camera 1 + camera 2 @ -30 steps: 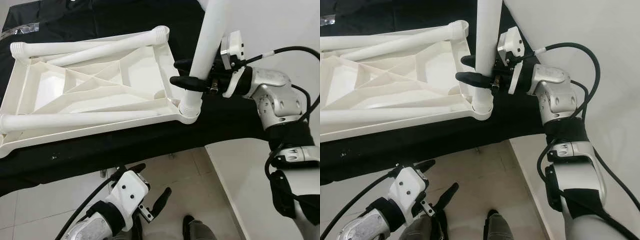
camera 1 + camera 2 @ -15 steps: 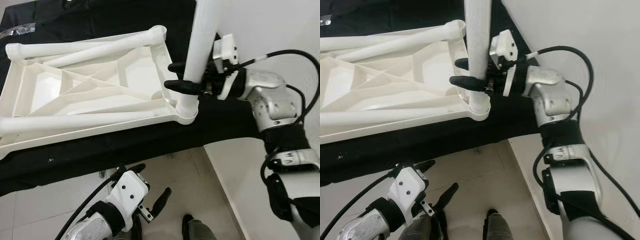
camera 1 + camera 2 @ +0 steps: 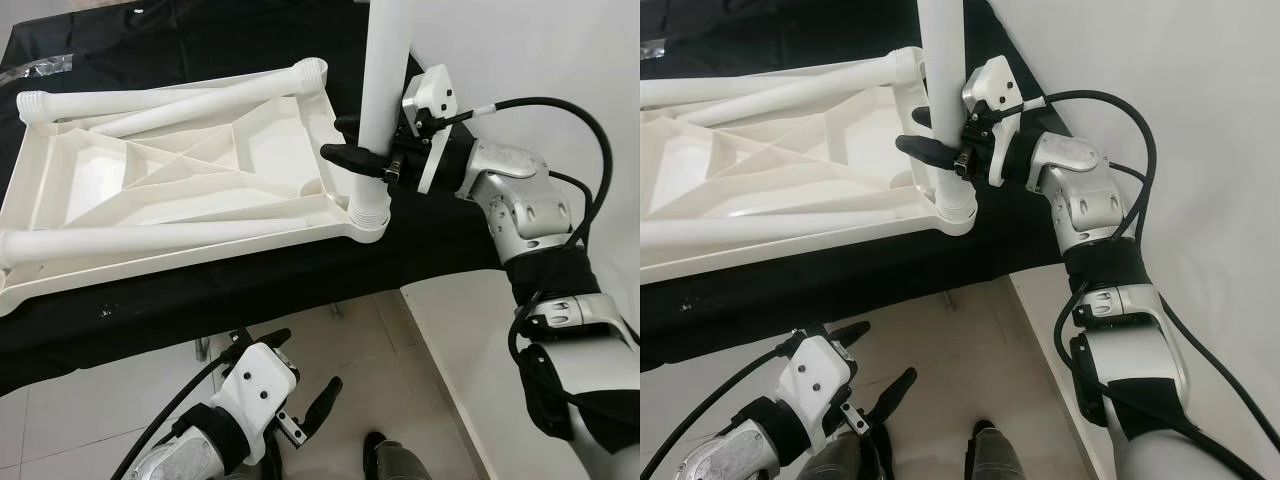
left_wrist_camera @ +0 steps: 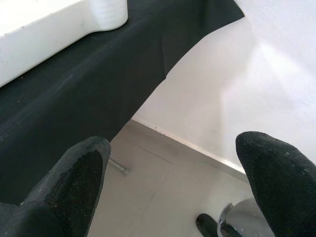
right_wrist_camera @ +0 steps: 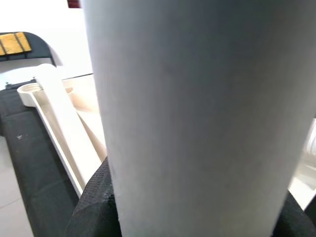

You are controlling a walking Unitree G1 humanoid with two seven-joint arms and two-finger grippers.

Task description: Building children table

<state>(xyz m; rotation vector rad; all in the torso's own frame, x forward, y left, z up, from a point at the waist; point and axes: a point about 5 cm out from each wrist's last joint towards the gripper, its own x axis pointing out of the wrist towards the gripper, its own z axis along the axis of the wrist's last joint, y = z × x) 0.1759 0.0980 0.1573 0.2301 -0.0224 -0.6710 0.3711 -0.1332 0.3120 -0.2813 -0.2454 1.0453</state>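
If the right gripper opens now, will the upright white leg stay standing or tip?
Likely to tip: the white leg is tall and narrow, its base only resting in the tabletop corner socket. It looks stiff, probably light, hollow plastic; the right gripper holds it low.

Silver arms, black-fingered claws, black cables

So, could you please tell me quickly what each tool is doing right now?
Left tool: open, holding nothing.
Right tool: closed on the upright white table leg.

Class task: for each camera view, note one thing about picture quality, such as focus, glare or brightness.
Left eye view: sharp, evenly lit, white tabletop nearly washed out. Right wrist view: leg so close it is a soft blur. Left wrist view: left claw fingertips blurred, wall bright.
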